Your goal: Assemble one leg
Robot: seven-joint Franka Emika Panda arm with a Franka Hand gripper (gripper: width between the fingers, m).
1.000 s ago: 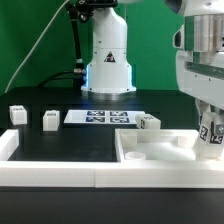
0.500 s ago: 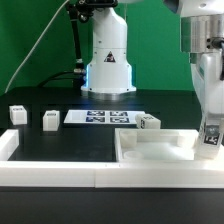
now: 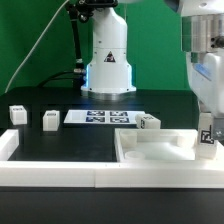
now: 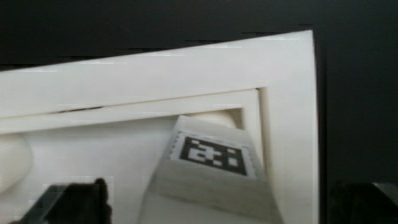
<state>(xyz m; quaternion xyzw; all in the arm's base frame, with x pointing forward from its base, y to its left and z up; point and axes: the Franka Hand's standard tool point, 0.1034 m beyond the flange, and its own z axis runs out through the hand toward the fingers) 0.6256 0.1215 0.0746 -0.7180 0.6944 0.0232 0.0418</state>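
Observation:
The leg (image 3: 205,137) is a small white block with a marker tag. It stands a little tilted at the right end of the large white tray-like part (image 3: 150,152), below my gripper (image 3: 206,122). In the wrist view the leg (image 4: 210,160) rises from the tray's inner corner (image 4: 267,95) between my two dark fingers (image 4: 80,203). A gap shows on each side of it, so the gripper is open around the leg without touching it. Three more legs stand on the table: two on the exterior view's left (image 3: 17,114) (image 3: 51,120), one behind the tray (image 3: 149,122).
The marker board (image 3: 100,117) lies flat in front of the robot base (image 3: 108,60). A white rail (image 3: 60,178) runs along the table's front edge, with a raised end on the exterior view's left (image 3: 8,143).
The gripper has turned about its upright axis and now shows a narrower side. The leg's tag has shifted slightly toward the exterior view's left. The other legs have not moved.

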